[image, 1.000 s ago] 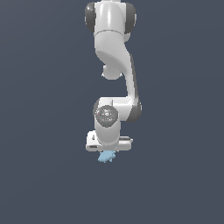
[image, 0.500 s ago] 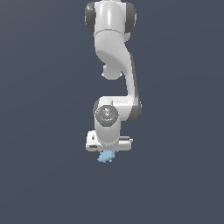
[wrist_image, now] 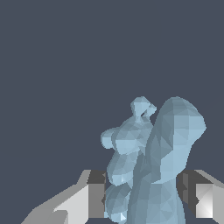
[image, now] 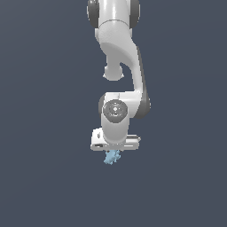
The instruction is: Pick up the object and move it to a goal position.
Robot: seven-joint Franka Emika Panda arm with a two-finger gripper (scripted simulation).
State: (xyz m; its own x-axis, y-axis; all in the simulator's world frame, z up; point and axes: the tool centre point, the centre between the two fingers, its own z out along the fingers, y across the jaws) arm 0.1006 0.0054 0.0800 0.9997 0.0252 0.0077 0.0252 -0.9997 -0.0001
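In the wrist view the gripper [wrist_image: 142, 199] is clamped on the object [wrist_image: 151, 166], a pale sky-blue lumpy thing with knobbly bulges. One finger [wrist_image: 89, 199] stands on one side of it and the other on the opposite side, their dark inner pads pressed against or just beside its flanks. The lower ends of both fingers and the base of the object are cut off by the frame edge, so the exact contact line is hard to make out. The object fills the space between the fingers and rises well past them, with a small knob and a larger rounded lobe at its far end.

The exterior view shows what the wrist camera cannot: the white arm [image: 117, 57] hangs down from the top of the picture, and the gripper [image: 114, 150] points downward with the object [image: 112, 157] sticking out just below the white hand. Here the fingers are hidden behind the hand body and the object is too small for its shape to be read. All around is a plain dark blue-grey backdrop [image: 40, 133]; no surface is visible beneath the object.
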